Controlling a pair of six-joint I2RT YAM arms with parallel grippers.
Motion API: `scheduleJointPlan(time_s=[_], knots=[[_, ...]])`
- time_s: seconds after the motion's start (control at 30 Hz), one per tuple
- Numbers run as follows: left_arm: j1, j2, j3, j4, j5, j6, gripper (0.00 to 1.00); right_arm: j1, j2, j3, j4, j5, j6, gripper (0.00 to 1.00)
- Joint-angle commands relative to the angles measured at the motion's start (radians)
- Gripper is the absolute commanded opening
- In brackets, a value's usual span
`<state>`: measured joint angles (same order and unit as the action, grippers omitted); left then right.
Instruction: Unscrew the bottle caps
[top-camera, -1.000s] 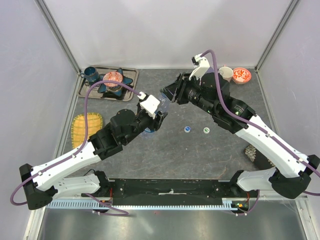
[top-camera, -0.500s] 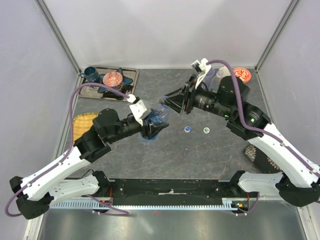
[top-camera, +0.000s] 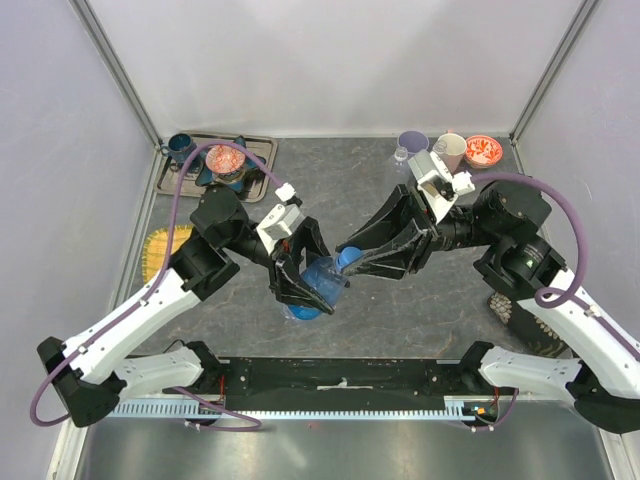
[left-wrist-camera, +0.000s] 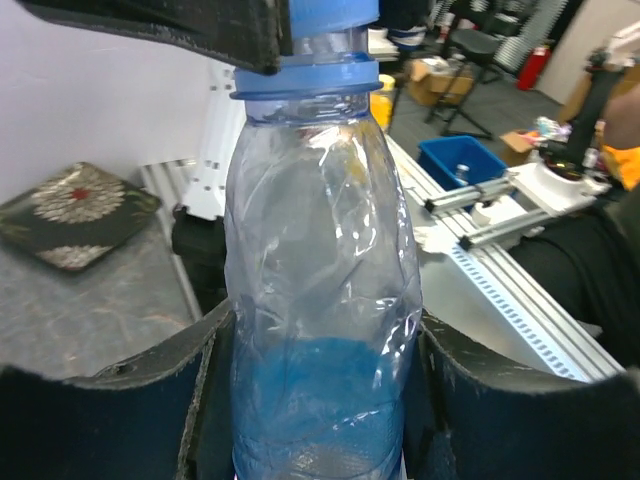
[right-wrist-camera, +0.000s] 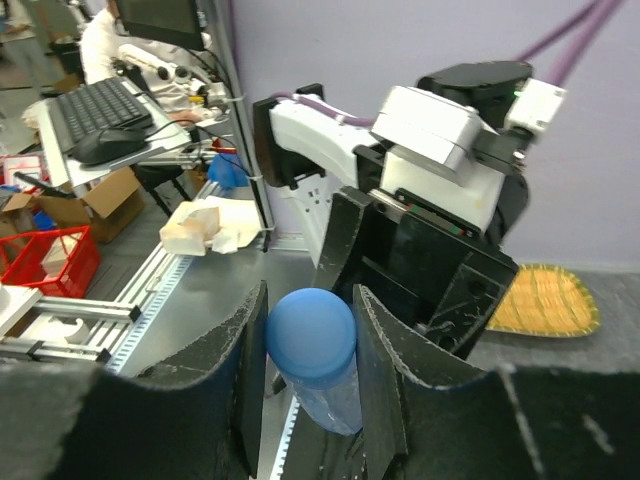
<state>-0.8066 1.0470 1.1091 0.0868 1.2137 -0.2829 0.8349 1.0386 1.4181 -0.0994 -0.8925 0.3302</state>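
Together left pincer and right pincer grip one blue-tinted bottle

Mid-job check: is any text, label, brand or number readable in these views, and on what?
No text can be read in any view.
Bottle: blue-tinted plastic, no label showing.
Cap: plain blue, no print.
Boxes in the background of the right wrist view: any print is too blurred to read.
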Motion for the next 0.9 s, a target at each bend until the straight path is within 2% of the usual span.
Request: scheduleJointPlan(time_s=[0.0,0.23,0.37,0.5,0.63,0.67,0.73,0.77,0.83,0.87], knots=[[0.024,0.031,-0.021,0.232,0.156,-0.22,0.41,0.007,-0.034,-0.054,0.184,-0.155,0.113,0.0],[0.047,0.071,-0.038,0.241,0.155,-0.225,0.43,0.007,-0.081,-0.067,0.188,-0.148,0.106,0.0],[0.055,0.076,-0.057,0.237,0.113,-0.213,0.43,0.007,-0.098,-0.059,0.139,-0.021,0.07,0.0],[0.055,0.073,-0.058,0.19,0.096,-0.168,0.43,0.007,-0.089,-0.03,0.101,0.029,0.049,0.0],[0.058,0.055,-0.052,0.076,0.047,-0.076,0.44,0.007,-0.107,-0.022,0.064,0.234,0.009,0.0],[0.06,0.047,-0.055,0.052,0.009,-0.056,0.44,0.007,-0.106,-0.001,0.005,0.397,0.0,0.0],[0.063,0.018,-0.058,-0.025,-0.052,0.002,0.44,0.007,-0.089,0.019,-0.069,0.559,-0.058,0.0],[0.063,0.001,-0.069,-0.047,-0.144,0.02,0.44,0.007,-0.084,0.021,-0.144,0.789,-0.065,0.0],[0.066,-0.04,-0.09,-0.112,-0.256,0.069,0.44,0.007,-0.063,0.009,-0.215,1.032,-0.065,0.0],[0.067,-0.088,-0.116,-0.123,-0.381,0.08,0.45,0.007,-0.055,-0.028,-0.276,1.129,-0.04,0.0]])
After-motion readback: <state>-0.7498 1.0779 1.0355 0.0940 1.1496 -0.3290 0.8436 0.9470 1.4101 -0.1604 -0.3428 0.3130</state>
